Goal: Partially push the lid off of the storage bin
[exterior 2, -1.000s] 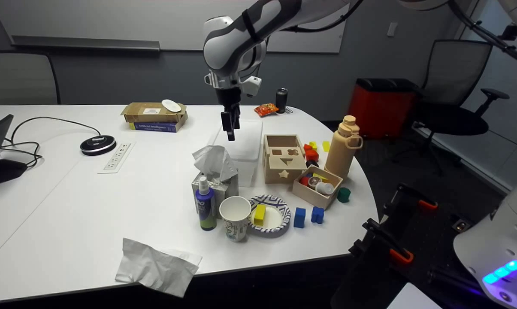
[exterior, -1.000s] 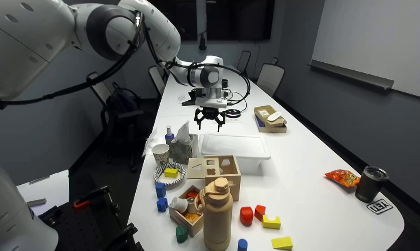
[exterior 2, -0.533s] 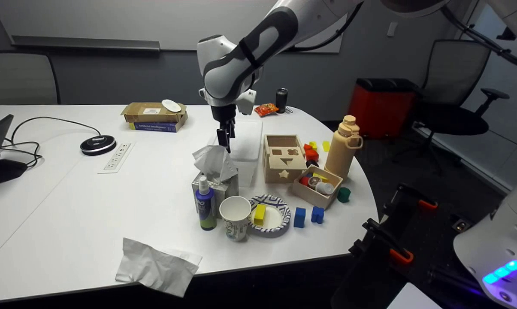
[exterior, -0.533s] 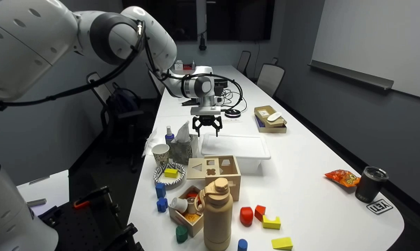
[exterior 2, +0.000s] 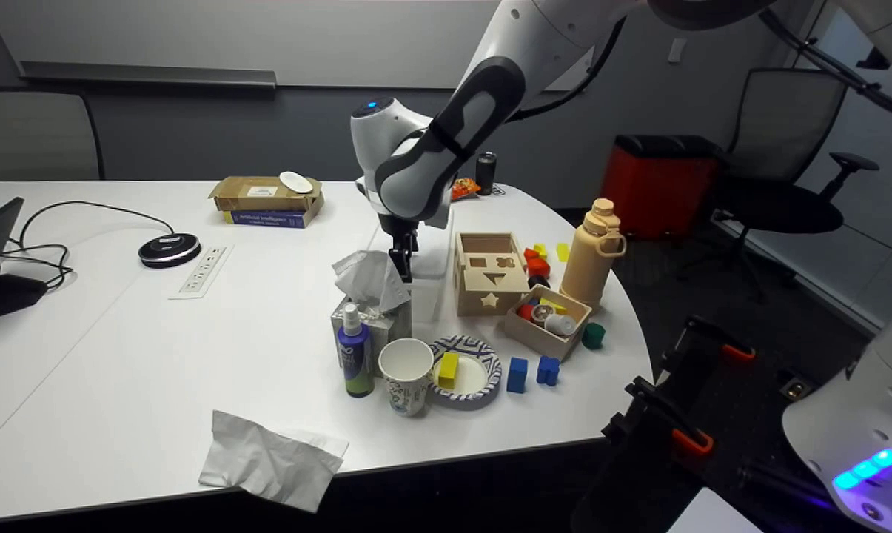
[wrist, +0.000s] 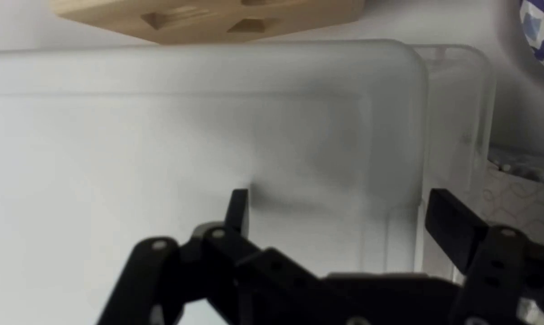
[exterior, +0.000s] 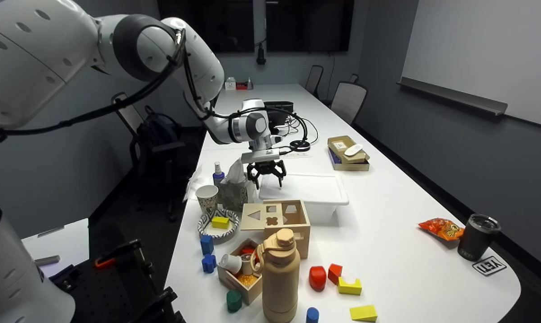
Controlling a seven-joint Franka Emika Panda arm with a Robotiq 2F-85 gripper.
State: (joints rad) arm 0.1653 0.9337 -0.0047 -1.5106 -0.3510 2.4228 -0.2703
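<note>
Gripper (wrist: 339, 194) spread, holding nothing, straddles lid (exterior: 307, 187) end beside tissue box (exterior: 233, 197), toward long edge of conference table (exterior 2: 157, 363). If I push low, storage bin (exterior: 322, 212) may snag, drag along.

A yellow block (exterior 2: 448, 371) sits on a plate (exterior 2: 474, 376) beside a cup (exterior 2: 406, 376).

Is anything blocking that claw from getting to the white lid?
Nothing visible stands between the open gripper and the lid: in the wrist view, one finger shows over it, the other past its edge. In both exterior views, the tissue box stands beside the storage bin, not in between.
</note>
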